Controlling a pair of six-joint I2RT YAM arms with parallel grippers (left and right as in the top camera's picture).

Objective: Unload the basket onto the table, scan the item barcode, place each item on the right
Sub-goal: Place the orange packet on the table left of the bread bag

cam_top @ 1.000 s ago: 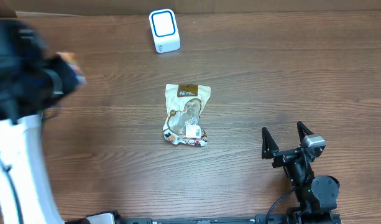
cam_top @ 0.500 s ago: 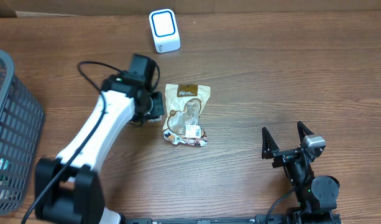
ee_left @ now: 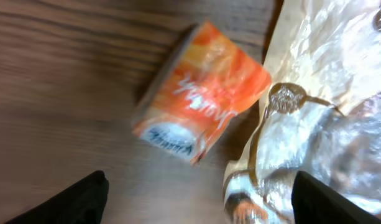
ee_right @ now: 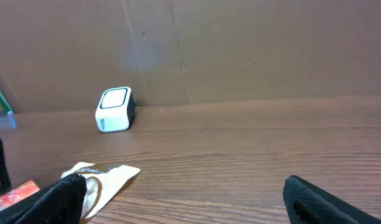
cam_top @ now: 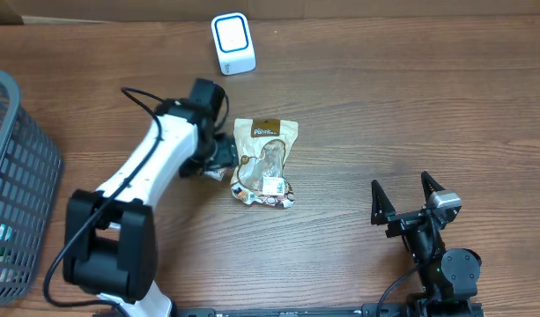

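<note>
A small orange box lies flat on the wooden table, touching the left edge of a cream and silver snack bag. My left gripper hovers low over the box with its jaws open and nothing between the fingers. In the overhead view the gripper hides most of the box. The white scanner with a blue-rimmed window stands at the table's back. My right gripper rests open near the front right, far from both items. From the right wrist view the bag and box sit low on the left.
A grey wire basket stands at the left edge of the table. A brown cardboard wall runs behind the scanner. The left arm's black cable loops above the table between basket and bag.
The left arm swung in from the far left to the bag's left side. Its jaws went from shut to open, and the orange box now lies loose on the table.
</note>
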